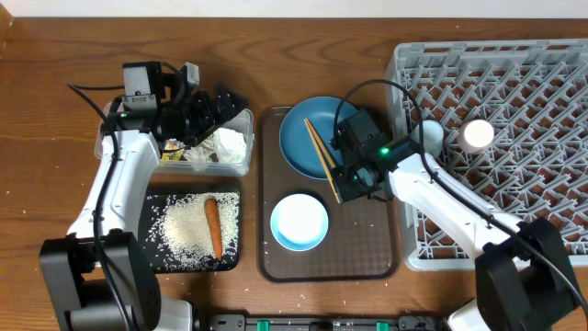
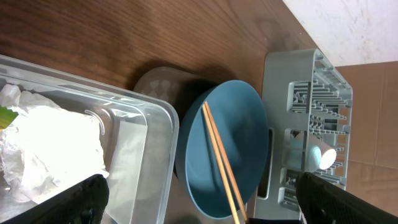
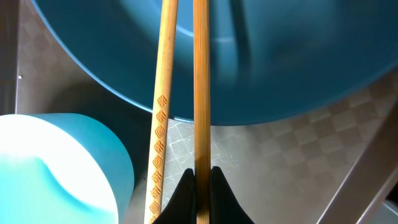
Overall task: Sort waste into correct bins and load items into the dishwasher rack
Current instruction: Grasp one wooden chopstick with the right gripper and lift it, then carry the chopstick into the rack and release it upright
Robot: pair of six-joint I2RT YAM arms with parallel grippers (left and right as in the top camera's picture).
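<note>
Rack (image 1: 542,83): grey, at the right; two cups (image 1: 430,135) stand by its left wall.
Brown tray (image 1: 367,253): just left of the rack; carries plate and bowl.
Black tray (image 1: 154,262): front left; rice (image 1: 182,230) and carrot (image 1: 213,227) lie in it.
Tub (image 1: 249,138): behind the black tray; tissue (image 1: 227,144) inside.
Plate (image 1: 296,133): rear of the brown tray.
Bowl (image 1: 299,222): front of the brown tray.
Left claw (image 1: 223,103): spread wide over the tub, holding nothing.
Right claw (image 3: 200,177): pressed together, pinching one chopstick just past the plate's rim.
Chopsticks (image 3: 200,74): slanted across the plate; the second one lies just beside the pinched one, outside the fingers, near the bowl.
</note>
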